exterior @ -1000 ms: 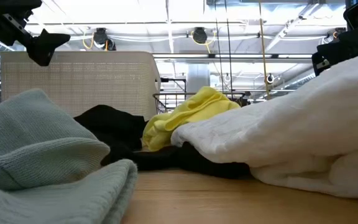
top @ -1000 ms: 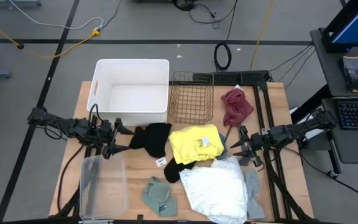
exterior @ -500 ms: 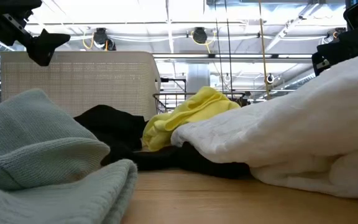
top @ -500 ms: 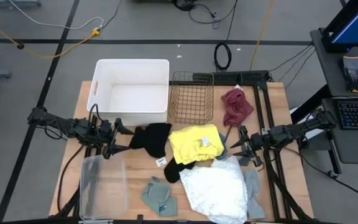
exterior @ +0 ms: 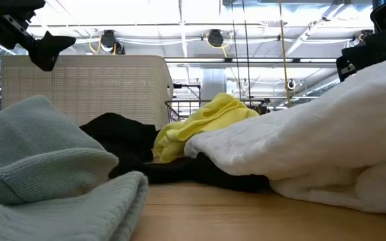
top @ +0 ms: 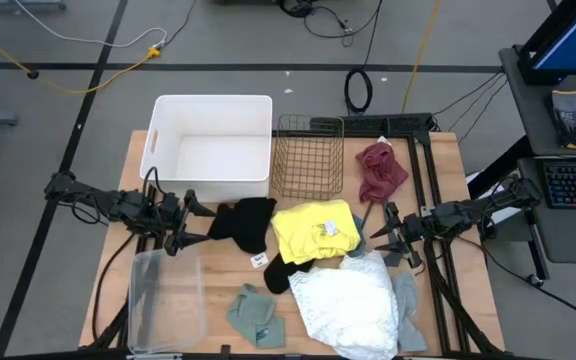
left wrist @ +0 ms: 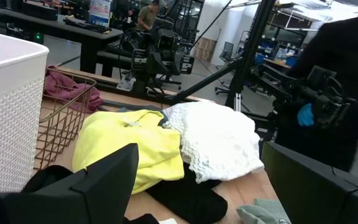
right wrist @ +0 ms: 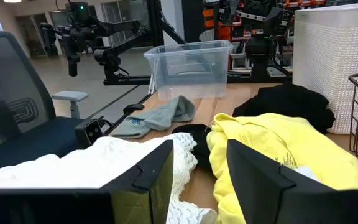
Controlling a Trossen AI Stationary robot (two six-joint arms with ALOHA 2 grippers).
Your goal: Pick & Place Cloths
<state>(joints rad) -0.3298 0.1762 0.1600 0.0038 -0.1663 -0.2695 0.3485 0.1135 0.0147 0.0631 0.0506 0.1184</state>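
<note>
High view shows the cloths strewn over the lower centre of the frame: black cloth (top: 246, 222) just beside my left gripper (top: 190, 223), yellow cloth (top: 313, 230) at centre, big white lacy cloth (top: 346, 303) below it, sage-green cloth (top: 256, 315) lower left of that, grey cloth (top: 406, 305) at its right edge, maroon cloth (top: 379, 168) up by the wire basket (top: 308, 155). White bin (top: 209, 147) and clear tub (top: 164, 297) hold no cloth that I can see. Left gripper's fingers stand wide apart, holding nothing; right gripper (top: 386, 238) hovers near the yellow cloth's right edge, fingers part-way apart, also holding nothing. I judge all pieces light, limp and prone to drag neighbours where they overlap. I would pinch a raised fold, not a flat edge; the black cloth's bunched crest looks the easiest first take.
</note>
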